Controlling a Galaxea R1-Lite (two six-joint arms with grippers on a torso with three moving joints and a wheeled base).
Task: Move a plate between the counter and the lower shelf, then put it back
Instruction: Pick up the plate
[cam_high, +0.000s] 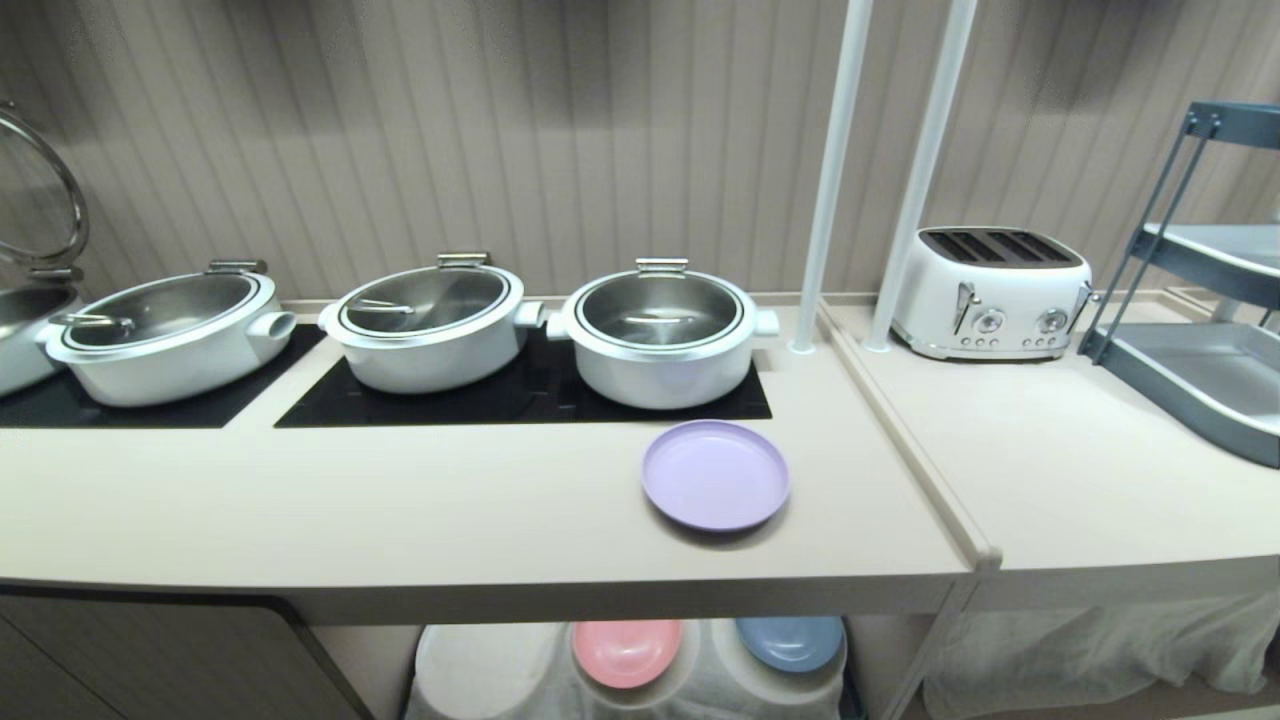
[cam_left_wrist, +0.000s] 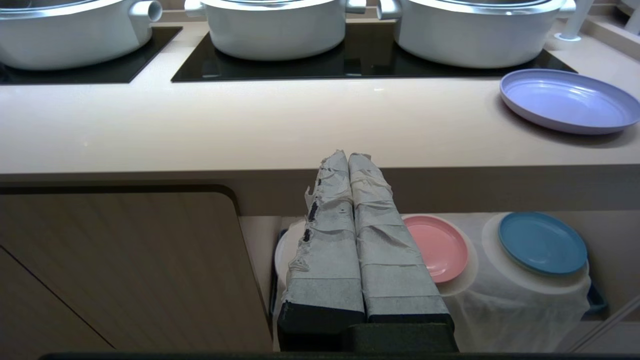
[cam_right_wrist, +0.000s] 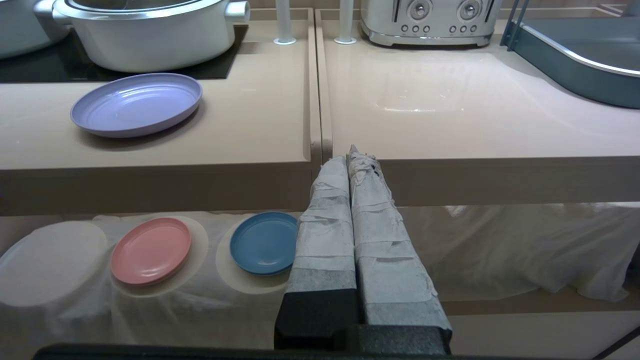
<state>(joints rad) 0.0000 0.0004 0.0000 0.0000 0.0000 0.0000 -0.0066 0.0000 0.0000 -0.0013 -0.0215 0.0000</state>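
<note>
1. Head view: a long beige smooth counter (cam_high: 450, 510) with black inset hob panels (cam_high: 520, 395) is seen before a ribbed grey-brown wall; 2 white poles (cam_high: 830, 180) rise from it.
2. The round shallow lilac plastic plate (cam_high: 716, 474) lies flat on the counter, just in front of the rightmost of 3 white lidded pots (cam_high: 660, 335); it is touched by neither gripper.
3. A white 4-slot toaster (cam_high: 990, 292) and a grey tiered rack (cam_high: 1200, 300) are placed further right.
4. On the cloth-covered lower shelf (cam_right_wrist: 200, 300), a round pink plate (cam_right_wrist: 151, 250) and a round blue plate (cam_right_wrist: 264, 242) are kept side by side.
5. The left gripper (cam_left_wrist: 347, 156) and right gripper (cam_right_wrist: 350, 152) are held below the counter edge, taped fingers pressed together, empty.
</note>
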